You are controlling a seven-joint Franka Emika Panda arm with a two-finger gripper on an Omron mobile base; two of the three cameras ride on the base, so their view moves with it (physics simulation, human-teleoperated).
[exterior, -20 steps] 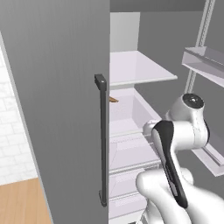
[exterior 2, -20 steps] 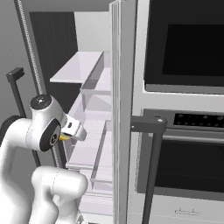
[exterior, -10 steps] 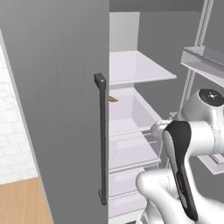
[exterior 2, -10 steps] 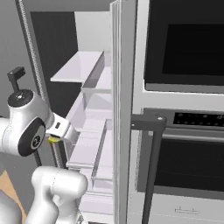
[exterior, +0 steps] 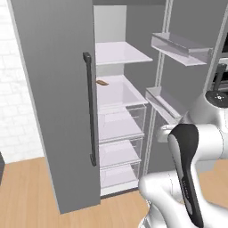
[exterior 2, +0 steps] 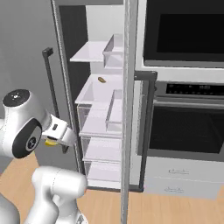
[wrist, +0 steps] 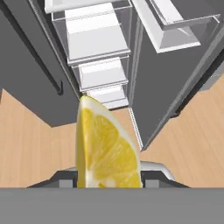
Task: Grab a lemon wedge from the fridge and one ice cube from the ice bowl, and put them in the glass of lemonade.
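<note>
In the left base view, the fridge stands with its doors open, and its white shelves and clear drawers are visible inside. A small orange-brown piece lies on the middle shelf, near the left edge. The white arm is in front of the right door, at the lower right of the picture.

In the right base view, the fridge is beside the black oven column, and the orange-brown piece lies on the shelf above the clear drawers. The arm is at the lower left, outside the fridge. The gripper is just under the white hand, and a bit of yellow shows between its parts.

In the hand view, the lemon wedge stands upright between the two finger tips, with the peel to the left and the cut face toward the camera. The gripper is clamped on the wedge. Behind it are the wooden floor and the lower drawers of the open fridge.
</note>
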